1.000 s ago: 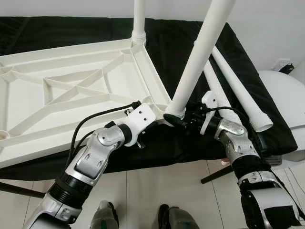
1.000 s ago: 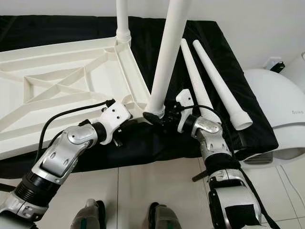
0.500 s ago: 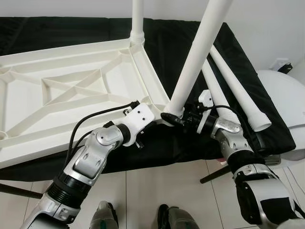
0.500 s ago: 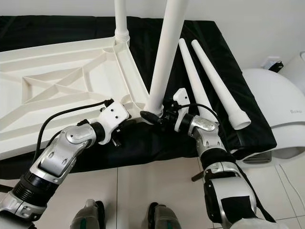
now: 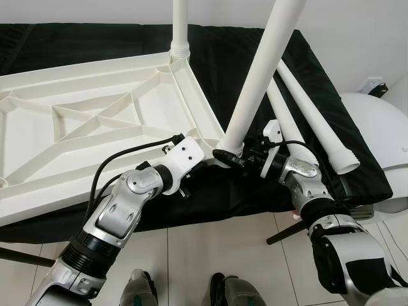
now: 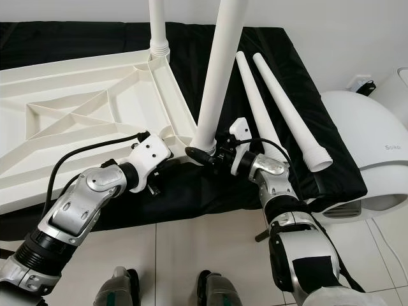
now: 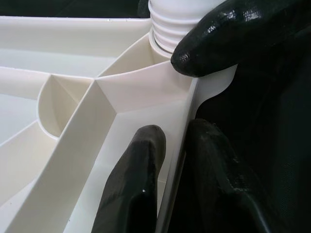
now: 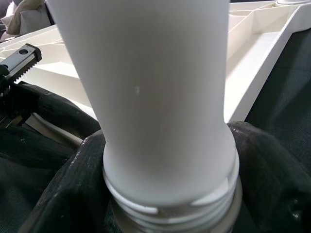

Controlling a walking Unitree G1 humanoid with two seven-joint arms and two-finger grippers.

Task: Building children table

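- The white children's tabletop (image 5: 95, 121) lies upside down, ribbed underside up, on a surface draped in black cloth (image 5: 242, 64), filling the 9 to 12 o'clock part of the head views.
- One white leg (image 5: 180, 25) already stands upright in the tabletop's far corner, at 12 o'clock.
- The left tool (image 7: 170, 160) is clenched on the tabletop's near rim beside the near corner, one black finger (image 7: 133, 184) inside the rim wall and the other outside it.
- A second white leg (image 5: 258, 83) rises tilted toward 1 o'clock from the near corner, its threaded end at the corner socket.
- The right tool (image 5: 233, 158) grasps that leg at its base, the fingers wrapped around it just above the threads.
- Two loose white legs (image 6: 280, 108) lie side by side on the cloth at 2 o'clock, close together, beyond the right arm.
- A white rounded appliance (image 6: 366, 146) sits on the tiled floor (image 5: 191, 255) at 3 o'clock.
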